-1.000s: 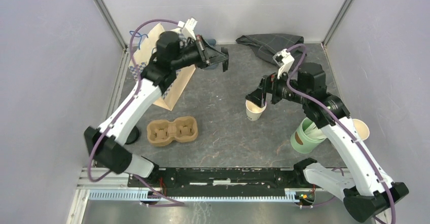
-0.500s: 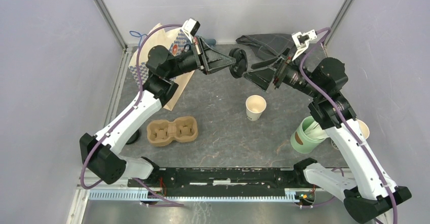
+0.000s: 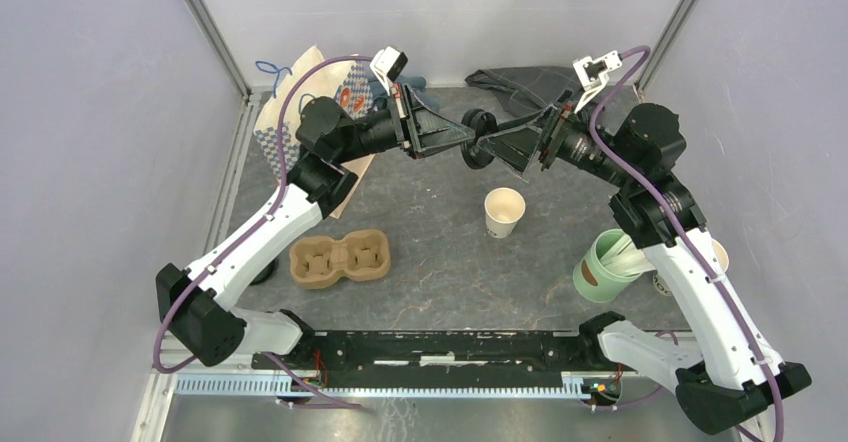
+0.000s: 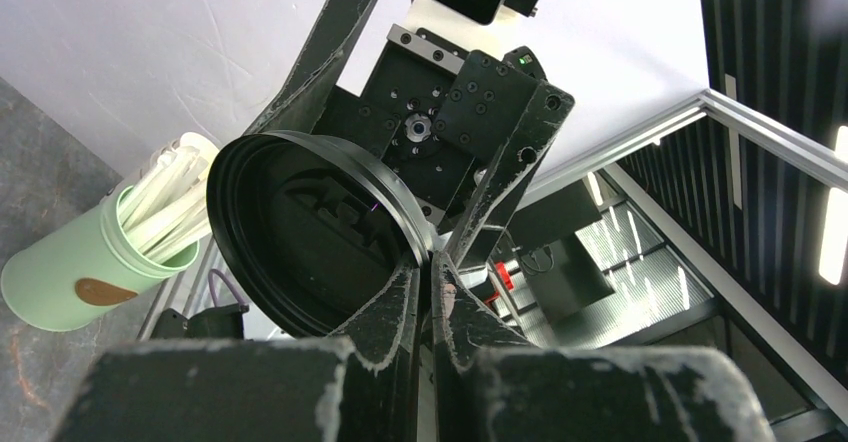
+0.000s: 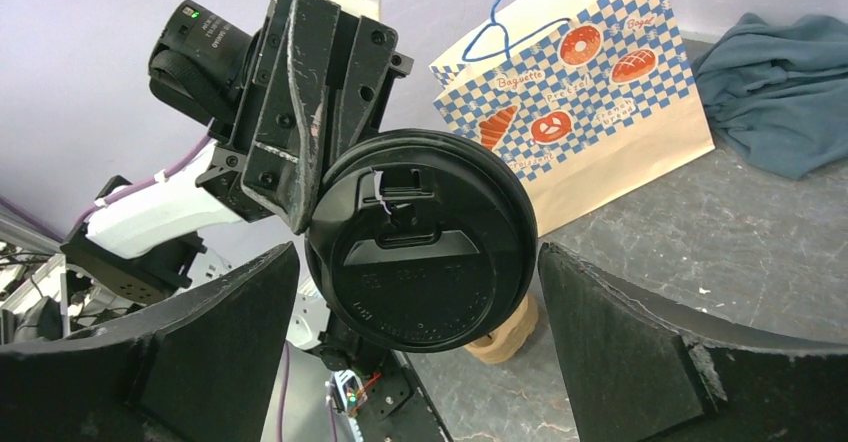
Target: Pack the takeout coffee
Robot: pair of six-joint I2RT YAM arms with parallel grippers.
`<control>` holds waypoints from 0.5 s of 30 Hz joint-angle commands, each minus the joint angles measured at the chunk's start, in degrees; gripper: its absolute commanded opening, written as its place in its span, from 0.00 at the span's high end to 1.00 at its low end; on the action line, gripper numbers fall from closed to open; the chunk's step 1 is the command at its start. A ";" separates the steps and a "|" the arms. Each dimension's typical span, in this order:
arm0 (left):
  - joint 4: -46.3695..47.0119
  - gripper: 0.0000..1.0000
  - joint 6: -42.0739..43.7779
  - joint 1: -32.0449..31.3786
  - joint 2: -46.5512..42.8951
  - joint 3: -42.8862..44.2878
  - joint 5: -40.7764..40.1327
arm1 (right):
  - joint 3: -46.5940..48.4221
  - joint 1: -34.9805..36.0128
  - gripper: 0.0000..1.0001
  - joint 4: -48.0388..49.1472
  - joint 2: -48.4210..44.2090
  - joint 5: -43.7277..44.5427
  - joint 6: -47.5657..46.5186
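Note:
A round black lid (image 3: 478,138) hangs in the air above the back of the table. My left gripper (image 3: 468,138) is shut on its rim; in the left wrist view the fingers (image 4: 395,307) pinch the edge of the lid (image 4: 300,232). My right gripper (image 3: 492,146) faces it from the right, open, with its wide jaws on either side of the lid (image 5: 420,252) and not touching it. A lidless white paper cup (image 3: 504,210) stands upright on the table below them. The takeout coffee, as a cup with its lid on, shows in no view.
A checkered paper bag (image 3: 300,102) stands at the back left, and a tan cup carrier (image 3: 340,259) lies in front of it. A mint-green cup with white sticks (image 3: 603,267) and another white cup (image 3: 715,252) stand at the right. A dark cloth (image 3: 530,84) lies at the back.
My left gripper has carried the lid rightward from beside the bag. My right gripper has risen from the white cup and come up to the lid with its jaws open.

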 commanded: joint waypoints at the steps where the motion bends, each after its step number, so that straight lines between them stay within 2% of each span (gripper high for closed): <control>1: -0.18 0.97 0.40 -0.42 -1.09 0.61 -0.92 | 2.29 -0.23 0.04 -1.08 -0.20 1.37 -2.71; 15: -1.85 0.97 0.74 -1.03 0.50 2.17 -1.48 | 2.15 -0.23 0.06 -2.14 0.12 0.03 -4.67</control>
